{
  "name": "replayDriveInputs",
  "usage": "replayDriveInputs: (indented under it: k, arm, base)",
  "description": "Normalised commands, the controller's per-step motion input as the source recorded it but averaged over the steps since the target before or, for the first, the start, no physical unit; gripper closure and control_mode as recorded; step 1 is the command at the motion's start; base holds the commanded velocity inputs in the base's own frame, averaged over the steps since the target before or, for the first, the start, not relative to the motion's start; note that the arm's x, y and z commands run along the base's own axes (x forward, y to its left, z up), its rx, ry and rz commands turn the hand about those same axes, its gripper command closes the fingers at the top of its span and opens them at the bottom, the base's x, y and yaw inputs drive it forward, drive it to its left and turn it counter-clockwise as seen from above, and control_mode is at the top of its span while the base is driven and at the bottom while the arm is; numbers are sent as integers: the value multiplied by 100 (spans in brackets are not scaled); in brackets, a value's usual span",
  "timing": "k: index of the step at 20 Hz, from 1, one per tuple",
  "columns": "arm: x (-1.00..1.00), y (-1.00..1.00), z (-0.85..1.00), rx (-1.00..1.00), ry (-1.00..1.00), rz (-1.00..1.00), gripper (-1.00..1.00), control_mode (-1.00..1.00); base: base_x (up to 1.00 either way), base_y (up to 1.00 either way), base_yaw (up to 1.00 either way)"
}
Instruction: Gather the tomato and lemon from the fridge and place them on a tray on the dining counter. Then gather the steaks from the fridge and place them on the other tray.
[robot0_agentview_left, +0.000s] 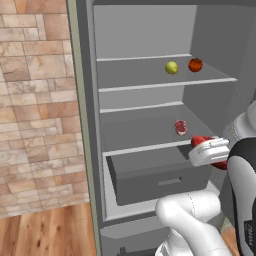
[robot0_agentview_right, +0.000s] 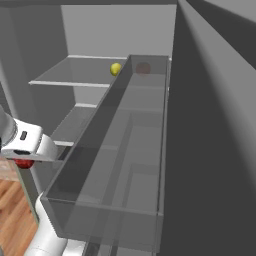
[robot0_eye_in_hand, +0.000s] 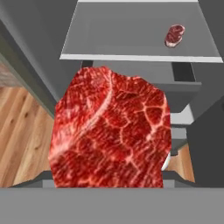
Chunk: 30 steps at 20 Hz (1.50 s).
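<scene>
The fridge (robot0_agentview_left: 142, 30) stands open. On its upper shelf the yellow-green lemon (robot0_agentview_left: 171, 67) (robot0_agentview_right: 115, 68) lies left of the red-orange tomato (robot0_agentview_left: 195, 64), which shows dimly through the door bin (robot0_agentview_right: 143, 68). One steak (robot0_agentview_left: 180, 127) (robot0_eye_in_hand: 175, 36) rests on the middle shelf. My gripper (robot0_agentview_left: 205, 145) is shut on another steak (robot0_agentview_left: 200, 141) (robot0_agentview_right: 23, 163) (robot0_eye_in_hand: 109, 131), held in front of the fridge at the level of the drawer top, right of the shelf's steak. That steak hides my fingertips in the hand view. The dining counter and trays are out of view.
A grey drawer (robot0_agentview_left: 160, 175) sits pushed in below the shelves. The open door's translucent bin (robot0_agentview_right: 120, 150) stretches along the right, close to the arm. A brick wall (robot0_agentview_left: 35, 100) and wooden floor (robot0_agentview_left: 45, 232) lie to the fridge's left.
</scene>
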Motion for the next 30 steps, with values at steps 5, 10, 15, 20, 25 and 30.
replayDriveInputs:
  k: [5,10,15,20,25,30]
  arm:
    - [0,0,0,0,0,0,100,-100]
    - [-4,0,0,0,0,0,100,100]
    - [0,0,0,0,0,0,100,100]
    - [0,0,0,0,0,0,100,100]
    - [0,0,0,0,0,0,100,100]
    - [0,0,0,0,0,0,100,100]
  base:
    - [0,0,0]
    - [-30,0,-2]
    - [-78,20,-10]
    - [-77,46,-23]
    - [-76,51,-33]
    - [-79,61,-40]
